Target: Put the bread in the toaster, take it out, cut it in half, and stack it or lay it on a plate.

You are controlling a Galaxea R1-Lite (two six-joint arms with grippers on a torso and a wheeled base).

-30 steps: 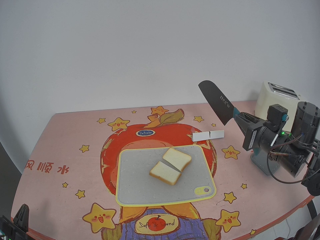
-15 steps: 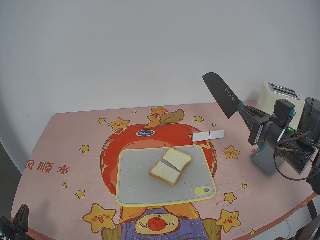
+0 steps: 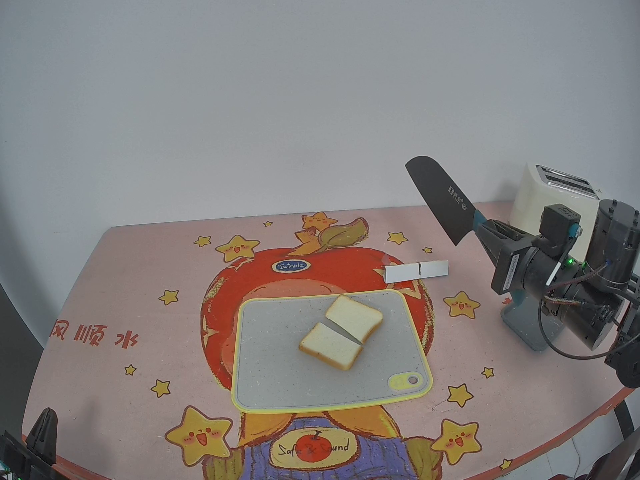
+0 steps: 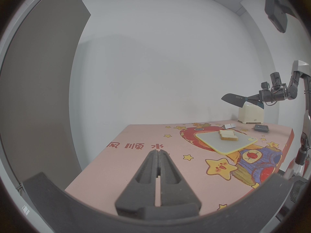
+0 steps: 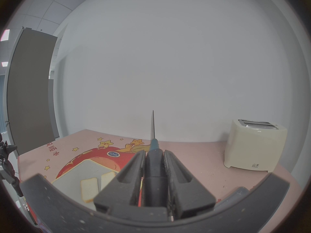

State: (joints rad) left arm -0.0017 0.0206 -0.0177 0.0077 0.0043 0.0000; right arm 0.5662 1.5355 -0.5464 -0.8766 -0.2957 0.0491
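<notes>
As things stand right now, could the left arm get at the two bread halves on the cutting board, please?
Probably yes. The left gripper sits shut at the table's near left corner, nothing standing between it and the bread halves; the right gripper holds the knife up by the toaster.

Print on the table (image 3: pixel 133 288): a blue oval label (image 3: pixel 291 266) with white lettering on the apple, red characters (image 3: pixel 93 335) along the left edge, and a round badge (image 3: pixel 314 447) with script at the near edge. There's a white marking on the knife (image 3: pixel 443 198) blade and a small dark mark low on the toaster (image 5: pixel 256 146) front.
</notes>
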